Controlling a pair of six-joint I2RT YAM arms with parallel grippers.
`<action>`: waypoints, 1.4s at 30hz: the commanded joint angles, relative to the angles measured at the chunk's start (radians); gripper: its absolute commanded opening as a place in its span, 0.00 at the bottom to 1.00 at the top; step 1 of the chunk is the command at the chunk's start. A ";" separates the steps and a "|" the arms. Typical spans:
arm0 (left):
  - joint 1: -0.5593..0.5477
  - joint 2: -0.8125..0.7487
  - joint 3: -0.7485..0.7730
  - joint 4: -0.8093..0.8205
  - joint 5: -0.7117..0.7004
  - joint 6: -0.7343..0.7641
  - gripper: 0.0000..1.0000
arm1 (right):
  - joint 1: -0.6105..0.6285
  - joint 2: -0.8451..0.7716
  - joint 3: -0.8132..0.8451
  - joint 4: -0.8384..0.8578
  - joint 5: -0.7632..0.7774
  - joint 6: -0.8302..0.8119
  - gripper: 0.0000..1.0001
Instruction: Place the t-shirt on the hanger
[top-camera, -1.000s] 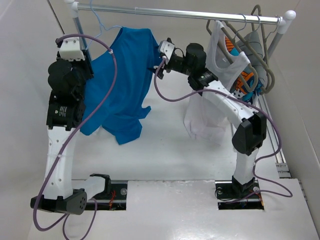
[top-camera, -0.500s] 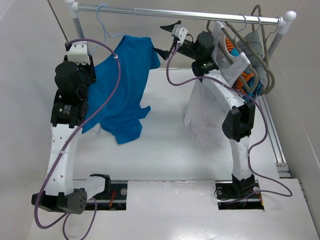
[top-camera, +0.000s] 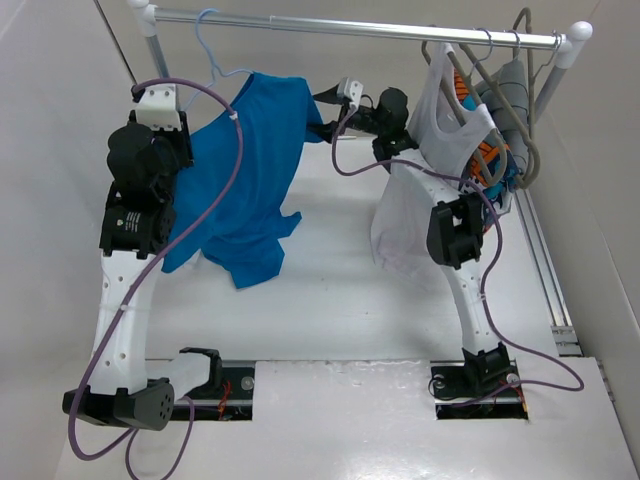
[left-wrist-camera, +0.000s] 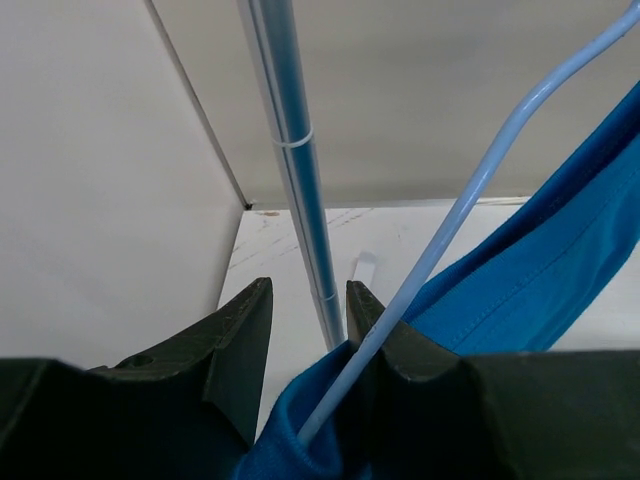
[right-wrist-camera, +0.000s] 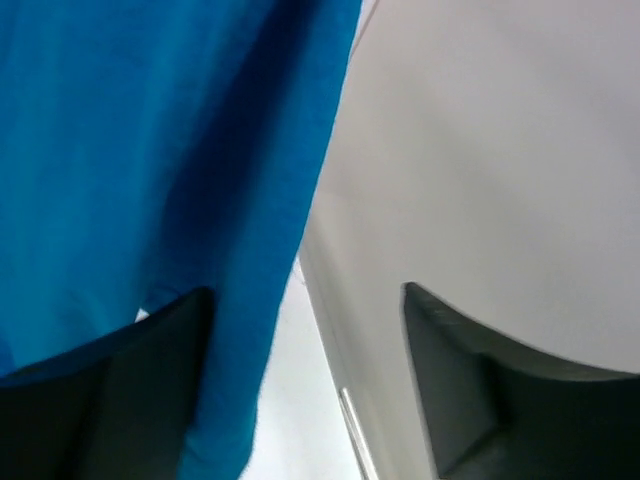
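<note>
The bright blue t-shirt hangs draped on the pale-blue wire hanger, whose hook reaches up at the rail. In the left wrist view my left gripper is shut on the hanger wire, with a fold of the t-shirt collar bunched deep between the jaws. My right gripper stands open at the shirt's right shoulder. In the right wrist view the t-shirt edge hangs in front of the left finger of my right gripper, and nothing is pinched.
A white tank top and a patterned garment hang on grey hangers at the rail's right end, close behind my right arm. The rack's upright post stands just beyond my left fingers. White walls close in on both sides.
My right gripper swung up and away from the shirt, then came back down beside its right shoulder, its jaws slightly narrower. The left arm lowered the hanger a little.
</note>
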 joint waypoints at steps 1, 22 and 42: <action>0.002 -0.024 0.013 0.037 0.055 0.015 0.00 | 0.004 0.015 0.097 0.119 -0.002 0.035 0.76; 0.002 -0.004 0.100 0.039 0.394 -0.042 0.45 | 0.032 -0.003 -0.062 0.262 0.072 0.126 0.00; 0.002 0.030 0.097 0.048 0.495 0.016 0.15 | 0.030 -0.034 -0.087 0.061 0.107 0.028 0.00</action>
